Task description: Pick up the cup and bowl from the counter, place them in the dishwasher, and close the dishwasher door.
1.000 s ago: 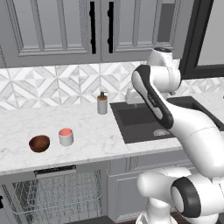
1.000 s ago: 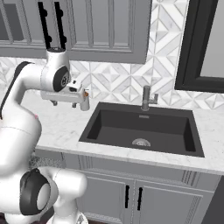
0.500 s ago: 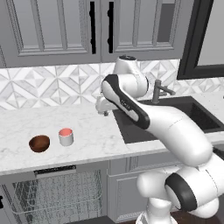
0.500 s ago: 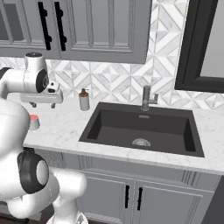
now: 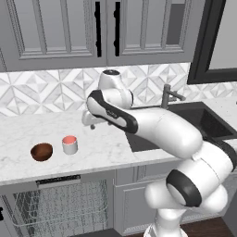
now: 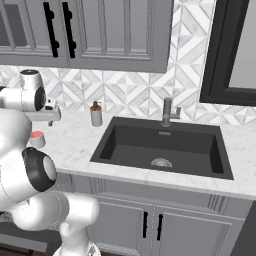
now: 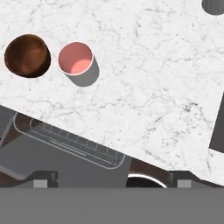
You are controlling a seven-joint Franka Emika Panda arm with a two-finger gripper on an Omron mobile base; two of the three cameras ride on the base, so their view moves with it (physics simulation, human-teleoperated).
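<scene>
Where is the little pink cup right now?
The cup stands on the white counter, left of the sink in the left base view. The brown bowl sits just to its left, not touching it.

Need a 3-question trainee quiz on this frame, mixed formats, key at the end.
1. True or false: the cup and bowl both stand on the counter.
2. Multiple choice: seen from the left base view, the bowl lies (A) left of the cup, (B) right of the cup, (C) in the sink.
3. Fill in: the gripper, above the counter, is ____ and holds nothing.

Key: 1 true. 2 A. 3 open.
</scene>
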